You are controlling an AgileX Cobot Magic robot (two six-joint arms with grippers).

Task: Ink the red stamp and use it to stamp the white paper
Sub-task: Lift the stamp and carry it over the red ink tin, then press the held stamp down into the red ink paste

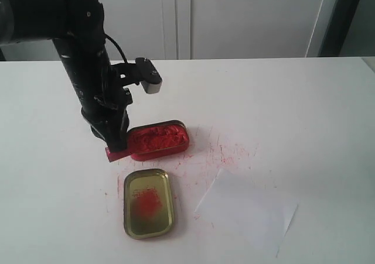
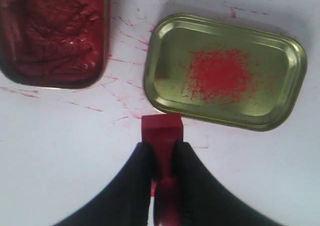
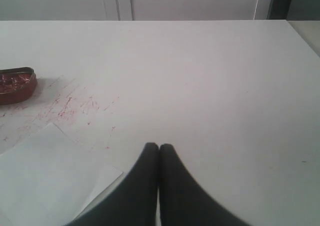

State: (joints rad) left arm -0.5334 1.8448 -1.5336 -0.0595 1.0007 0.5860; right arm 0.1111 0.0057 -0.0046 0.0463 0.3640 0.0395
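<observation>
Left hand (image 2: 162, 147) is clamped on the red stamp (image 2: 161, 130): its two black fingers (image 2: 142, 173) press the stamp's narrow handle from both sides, and the wider rectangular base sticks out past the fingertips. In the exterior view this hand (image 1: 115, 140) points down from its black arm, with the stamp (image 1: 117, 154) at its tip just beside one end of the red ink tin (image 1: 158, 140), outside the tin's wall. The stamp's base touches neither the desk (image 1: 293, 112) nor the tin.

The ink tin lies open on the desk, filled with lumpy, crumbly red ink; the left wrist view shows its dark red mass (image 2: 50, 30) close up. Near the tin, on the side toward the exterior camera, lies the gold lid (image 1: 136, 220), inner face up, with a red smudge (image 1: 147, 202) in its middle. From the left wrist, the stamp's base sits over bare desk, close to the lid's rim (image 2: 150, 80).

The white paper (image 1: 246, 208) lies flat on the desk, further from the tin than the lid is and apart from both. Fine red streaks and specks (image 1: 225, 153) mark the desk between tin and paper.

Right hand (image 3: 159, 148) is closed on nothing, its fingertips pressed together above the desk, with a corner of the paper (image 3: 45, 176) near it and the ink tin (image 3: 15, 85) well away.
</observation>
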